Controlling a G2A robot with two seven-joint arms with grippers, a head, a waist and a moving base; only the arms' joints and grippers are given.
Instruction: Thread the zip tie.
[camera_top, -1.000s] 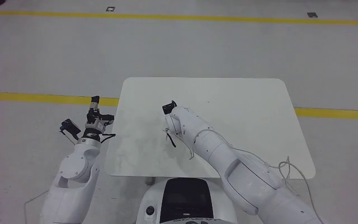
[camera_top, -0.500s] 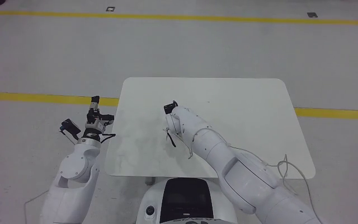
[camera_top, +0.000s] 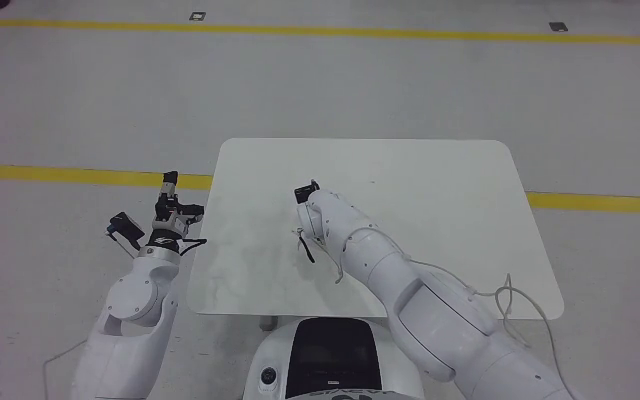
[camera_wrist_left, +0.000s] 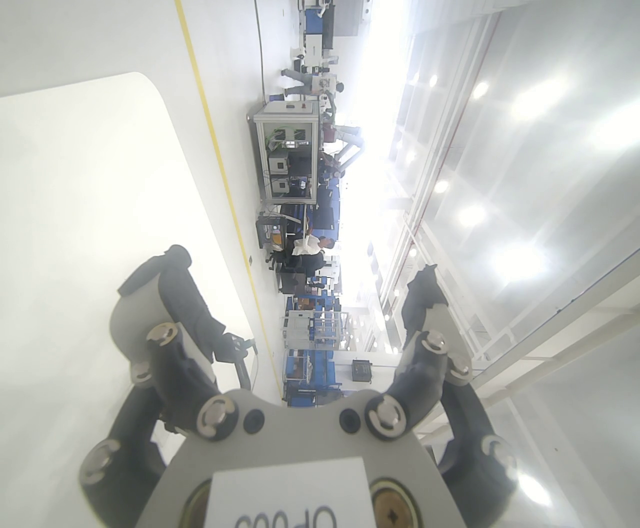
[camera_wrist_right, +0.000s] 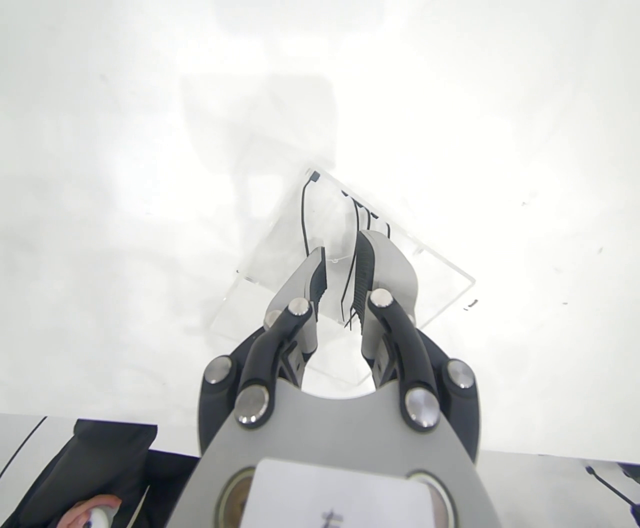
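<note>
1. Zip tie (camera_wrist_right: 348, 285) lies on the clear plate (camera_wrist_right: 430, 280) on the worktop (camera_top: 420, 200), running between the jaws of my right gripper (camera_wrist_right: 342, 245); they stand slightly apart, not yet pinching it.
2. Over the last second that arm has only inched forward (a final alignment, I judge); the grasp is next.
3. Left gripper (camera_wrist_left: 299, 262) hasn't moved: jaws released, off the worktop's edge.

I see black zip ties (camera_wrist_right: 370, 216), thin, flat on clear plate (camera_wrist_right: 440, 280), about 9 o'clock from centre of table (camera_top: 450, 180). Lone tie (camera_wrist_right: 305, 215) lies apart from bunch, small square head at one end, strap slightly curved, no loop formed. One strap (camera_wrist_right: 350, 280) runs between the parted fingers of right gripper (camera_wrist_right: 342, 245), close to one pad.
</note>
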